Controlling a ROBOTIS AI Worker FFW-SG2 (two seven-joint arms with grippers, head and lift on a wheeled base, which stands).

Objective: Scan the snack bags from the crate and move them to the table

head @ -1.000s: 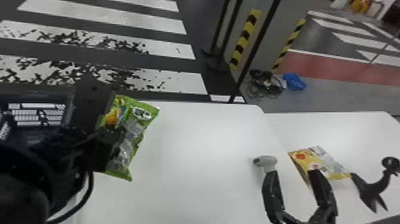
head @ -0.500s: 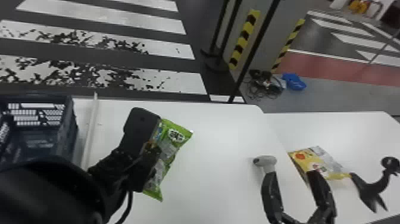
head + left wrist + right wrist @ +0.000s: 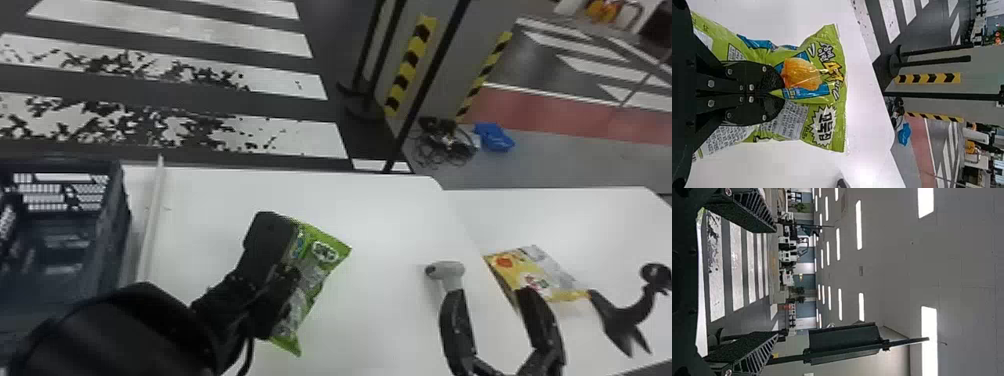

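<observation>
White table (image 3: 385,215) spans lower ctr, w/ a second white tabletop (image 3: 600,215) joining it at R. Crate (image 3: 112,220), dark slatted plastic, sits at L edge, mid-height; can't tell if bags remain in it. Green snack bag (image 3: 320,265) is out of the crate, just below ctr over the table; yellow snack bag (image 3: 540,275) lies flat, lower R, on the R tabletop, prob. done, tho can't confirm it's scanned. Handheld scanner (image 3: 452,270), grey-white, is lower R of ctr, btwn the two bags. So approx. mid-task: green one's out, scan + set-down prob. left, plus whatever's in the crate. L arm (image 3: 125,330) comes in from bottom L, angled up toward ctr; L gripper (image 3: 777,94) is closed on the green bag's middle, w/ packaging sticking out both sides of its fingers. R gripper (image 3: 491,295) is at bottom R, pointing up the frame, fingers wide, nothing btwn them, one tip right by the scanner in that view.
</observation>
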